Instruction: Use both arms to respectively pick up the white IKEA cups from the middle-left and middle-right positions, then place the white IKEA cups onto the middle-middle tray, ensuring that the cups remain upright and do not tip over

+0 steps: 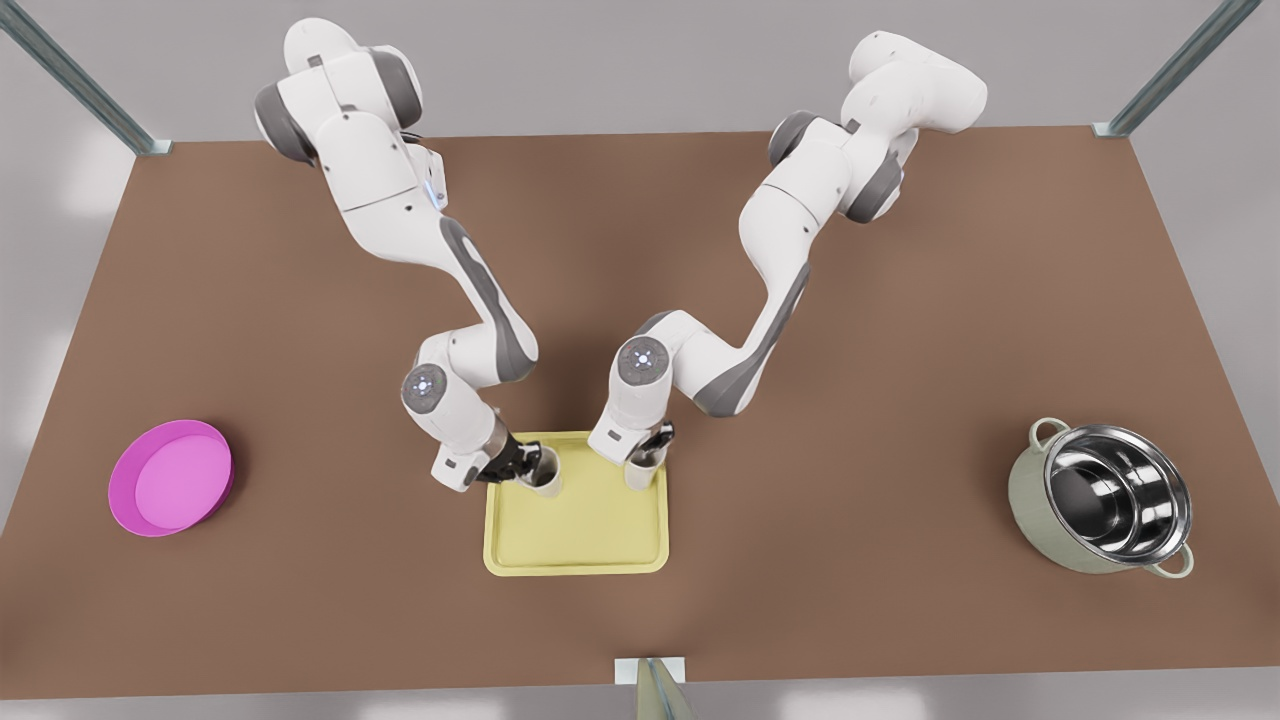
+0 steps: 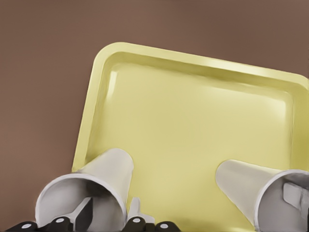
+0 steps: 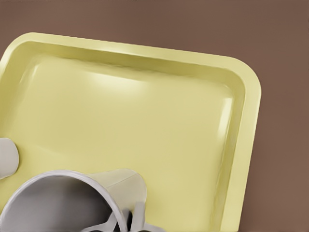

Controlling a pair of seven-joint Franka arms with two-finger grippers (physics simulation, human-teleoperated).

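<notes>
Two white IKEA cups (image 1: 545, 478) (image 1: 641, 470), upright over the tray (image 1: 575, 545) at its 11 and 1 o'clock corners: light, rigid, smooth-walled; left gripper (image 1: 527, 466) and right gripper (image 1: 650, 450) each pinch one rim wall, best hold.

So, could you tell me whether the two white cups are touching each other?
Apart. The left wrist view shows bare tray between the left cup and right cup.
</notes>
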